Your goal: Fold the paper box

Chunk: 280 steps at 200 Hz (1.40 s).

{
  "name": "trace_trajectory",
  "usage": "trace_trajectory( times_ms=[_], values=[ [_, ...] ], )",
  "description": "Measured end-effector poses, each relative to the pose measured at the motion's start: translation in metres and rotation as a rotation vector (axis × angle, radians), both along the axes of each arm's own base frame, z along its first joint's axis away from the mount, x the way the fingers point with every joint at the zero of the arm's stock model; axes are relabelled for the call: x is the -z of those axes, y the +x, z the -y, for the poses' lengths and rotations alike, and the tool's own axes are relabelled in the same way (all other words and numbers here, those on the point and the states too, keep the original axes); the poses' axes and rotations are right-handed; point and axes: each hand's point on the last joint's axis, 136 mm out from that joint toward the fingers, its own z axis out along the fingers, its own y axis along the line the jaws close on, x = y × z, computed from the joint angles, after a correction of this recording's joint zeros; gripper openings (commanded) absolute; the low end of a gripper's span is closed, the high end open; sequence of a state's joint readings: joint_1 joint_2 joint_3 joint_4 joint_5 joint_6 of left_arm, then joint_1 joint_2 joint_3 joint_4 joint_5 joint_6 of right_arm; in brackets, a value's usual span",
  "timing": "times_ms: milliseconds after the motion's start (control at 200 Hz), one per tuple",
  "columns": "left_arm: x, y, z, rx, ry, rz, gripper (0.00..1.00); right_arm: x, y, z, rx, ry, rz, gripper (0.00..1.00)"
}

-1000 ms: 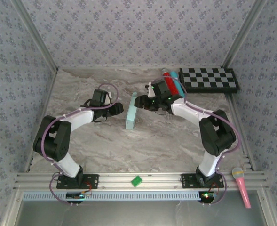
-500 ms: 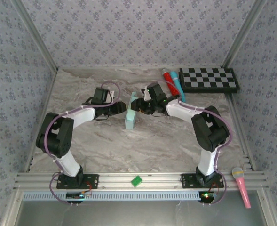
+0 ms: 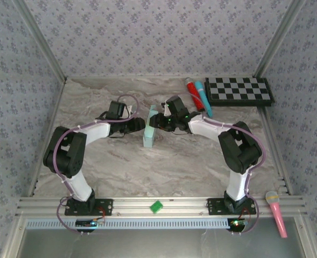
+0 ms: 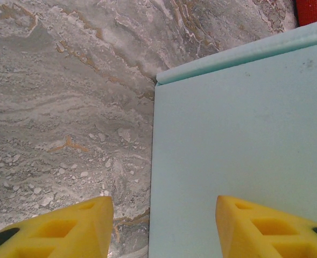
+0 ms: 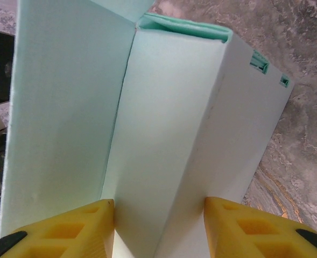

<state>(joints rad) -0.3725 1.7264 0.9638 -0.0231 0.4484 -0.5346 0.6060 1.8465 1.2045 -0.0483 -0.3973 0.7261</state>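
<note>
Top external | reaching inward | left fingers (image 4: 67, 226) open | right fingers (image 5: 67, 231) clamp paper box (image 3: 149, 130)

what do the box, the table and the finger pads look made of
Box: likely thin matte card, from crisp folds and slim edges. Table: marble-look top with grey veins; stone or print, cannot tell. Pads: yellow, matte, probably foam or soft plastic, with moulded hollows.

Checkerboard (image 3: 239, 91), pink microphone (image 3: 276, 214), green block (image 3: 156, 206)
</note>
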Motion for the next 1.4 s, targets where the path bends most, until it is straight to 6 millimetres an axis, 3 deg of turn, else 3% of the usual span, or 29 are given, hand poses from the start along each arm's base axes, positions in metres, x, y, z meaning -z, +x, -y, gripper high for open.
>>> trace_trajectory(
  times_ms=[295, 485, 870, 1024, 1149, 1264, 1399],
  values=[
    [0.000, 0.001, -0.003, -0.009, 0.017, 0.006, 0.54, -0.002, 0.001, 0.000, 0.018, -0.005, 0.010, 0.47],
    [-0.007, 0.002, -0.014, -0.036, 0.078, 0.037, 0.66, -0.006, 0.002, -0.003, 0.018, 0.015, 0.014, 0.51],
    [-0.071, 0.022, -0.033, -0.094, 0.184, 0.209, 0.78, -0.029, 0.006, 0.001, 0.024, 0.031, 0.047, 0.53],
    [-0.083, 0.021, -0.025, -0.064, 0.201, 0.234, 0.81, -0.048, 0.011, 0.011, 0.033, 0.043, 0.089, 0.52],
    [-0.088, 0.016, -0.016, -0.029, 0.208, 0.241, 0.88, -0.051, 0.013, 0.021, 0.050, 0.030, 0.094, 0.52],
    [-0.097, 0.013, -0.004, 0.020, 0.218, 0.247, 0.91, -0.041, 0.008, 0.043, 0.085, -0.017, 0.079, 0.52],
    [-0.106, 0.017, 0.018, 0.085, 0.243, 0.262, 0.92, -0.023, 0.004, 0.084, 0.157, -0.071, 0.033, 0.52]
  ],
)
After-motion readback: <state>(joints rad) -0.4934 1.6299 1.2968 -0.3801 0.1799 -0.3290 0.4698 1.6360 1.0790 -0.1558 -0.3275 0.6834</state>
